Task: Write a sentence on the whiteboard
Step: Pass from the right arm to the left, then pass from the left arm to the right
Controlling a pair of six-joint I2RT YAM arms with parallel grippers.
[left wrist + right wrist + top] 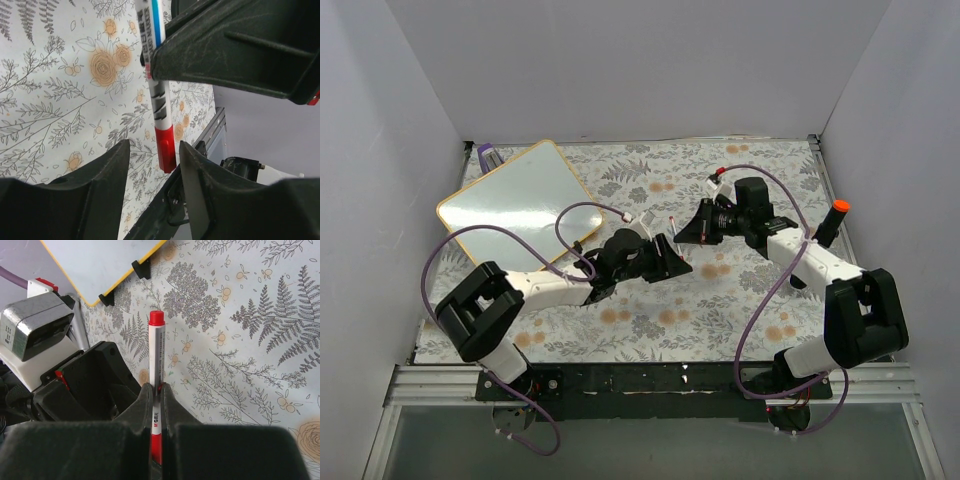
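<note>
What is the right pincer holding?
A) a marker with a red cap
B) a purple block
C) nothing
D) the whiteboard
A: in the right wrist view, the right pincer is shut on a white marker whose red cap sticks out past the fingertips.

Even, diffuse lighting; soft shadows.
Top view sharp; flat white board with yellow-orange frame (515, 205) shows grey sheen. Wrist views blur near black gripper fingers (75, 200).

I'm looking into a lab test booth: white panel walls (620, 60) around a floral-clothed surface (710, 300), aluminium mounting rail (430, 385).
</note>
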